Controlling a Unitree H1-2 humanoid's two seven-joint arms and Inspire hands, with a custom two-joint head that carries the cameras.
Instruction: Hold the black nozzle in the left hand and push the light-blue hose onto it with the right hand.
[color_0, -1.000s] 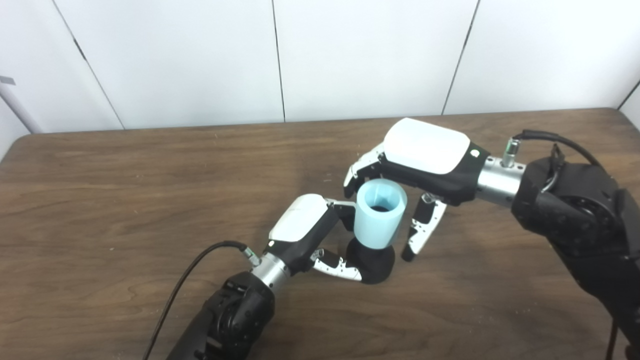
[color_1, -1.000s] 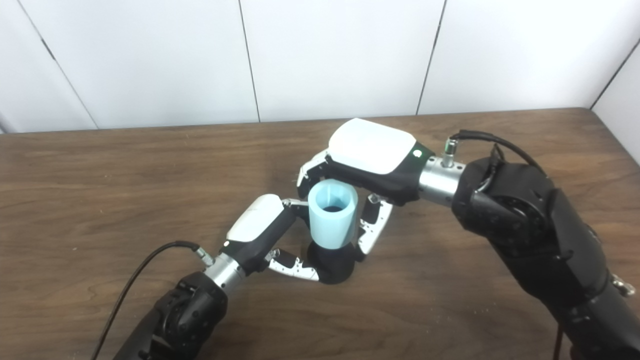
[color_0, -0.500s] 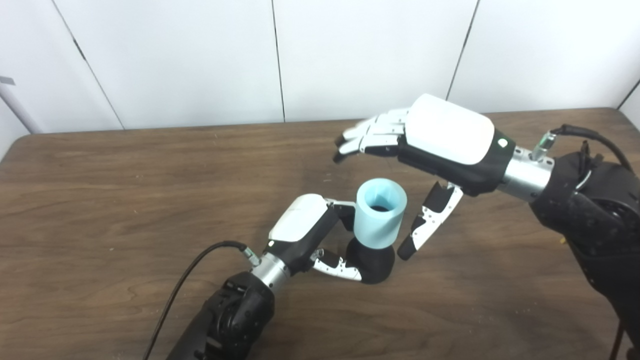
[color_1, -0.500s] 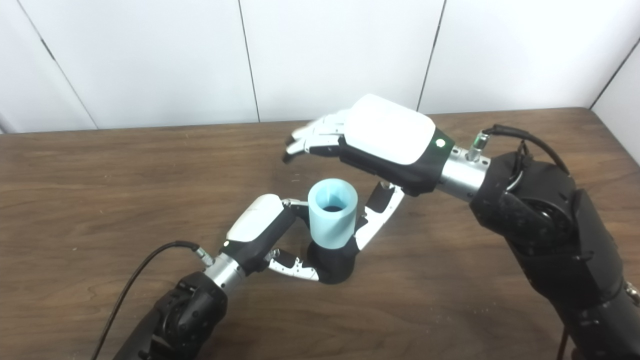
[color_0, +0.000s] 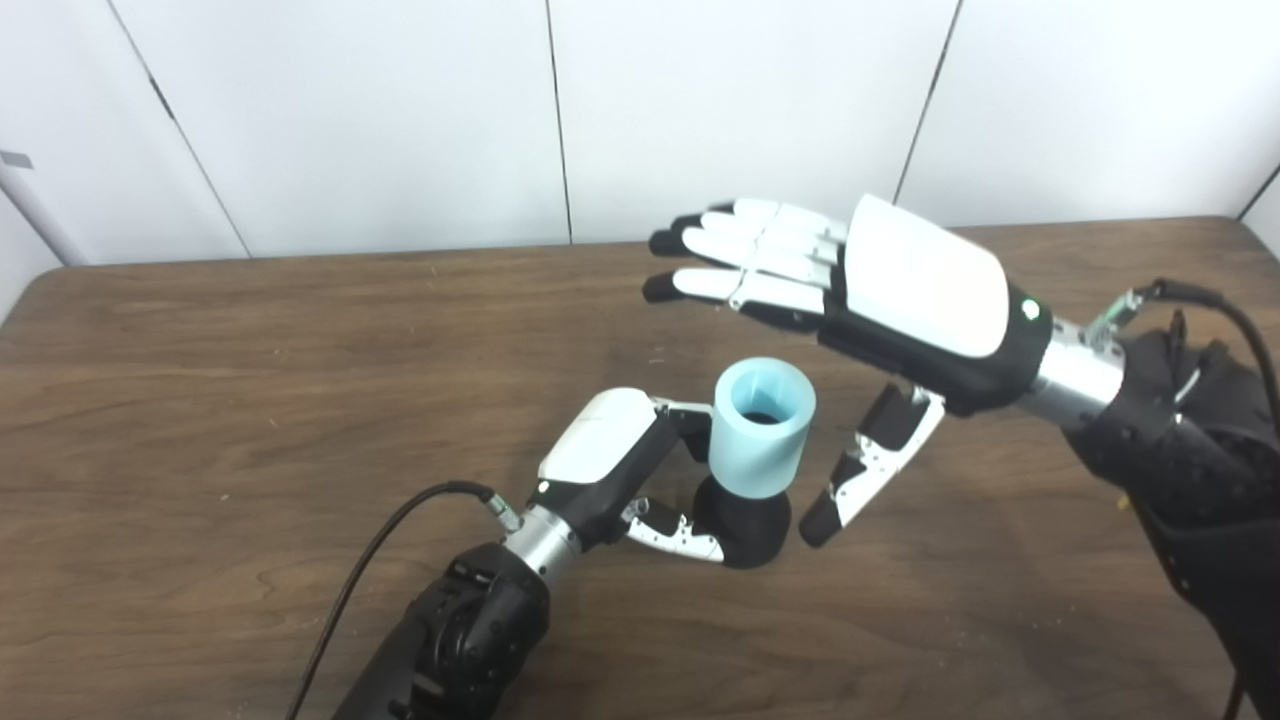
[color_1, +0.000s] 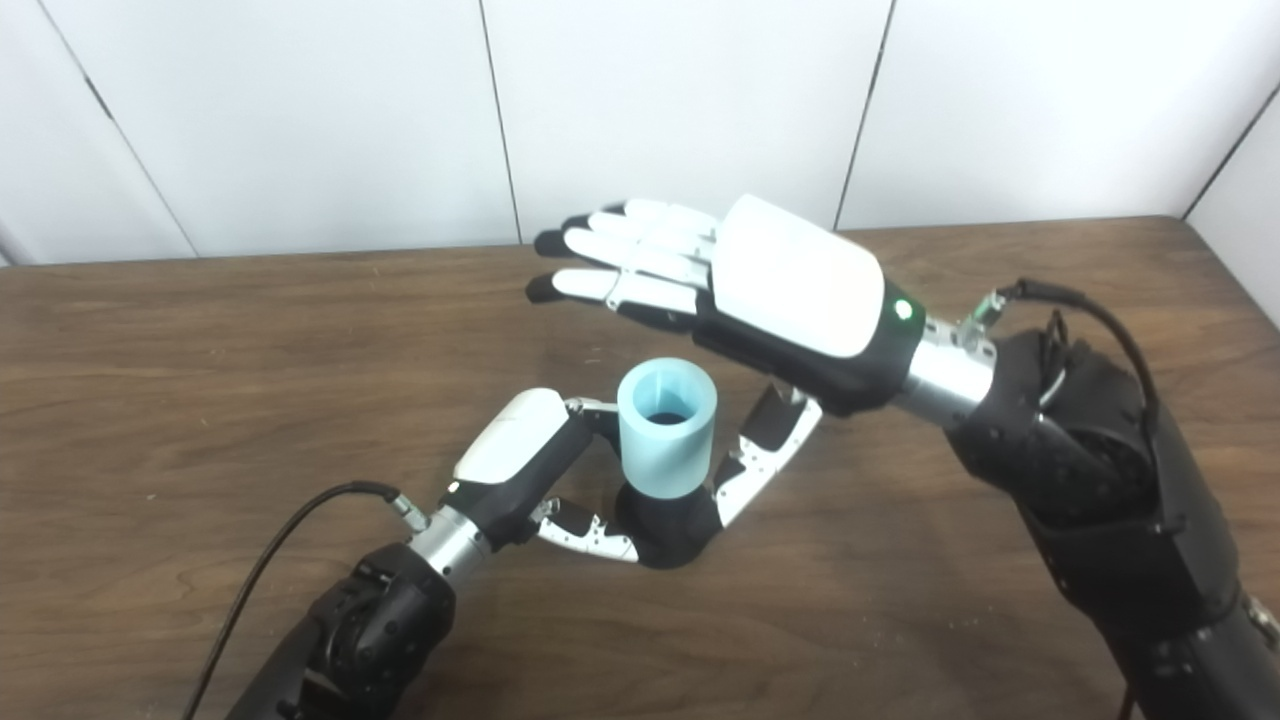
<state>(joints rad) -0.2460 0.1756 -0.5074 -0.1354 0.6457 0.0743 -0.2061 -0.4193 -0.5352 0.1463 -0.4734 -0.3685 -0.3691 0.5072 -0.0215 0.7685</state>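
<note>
The black nozzle stands upright on the wooden table, its round base showing. A light-blue hose, a short wide tube, sits on top of the nozzle with its open end up. My left hand is shut on the nozzle, thumb curled round the base and fingers behind the hose. My right hand hovers open above and to the right of the hose, fingers stretched out flat toward the left, thumb hanging down beside the nozzle without touching it.
A black cable loops from my left wrist over the table. White wall panels rise behind the far table edge. Bare wood lies to the left and in front.
My right hand has let go of the hose, spread its fingers and lifted up and slightly right. The hose stays on the nozzle and my left hand has not moved.
</note>
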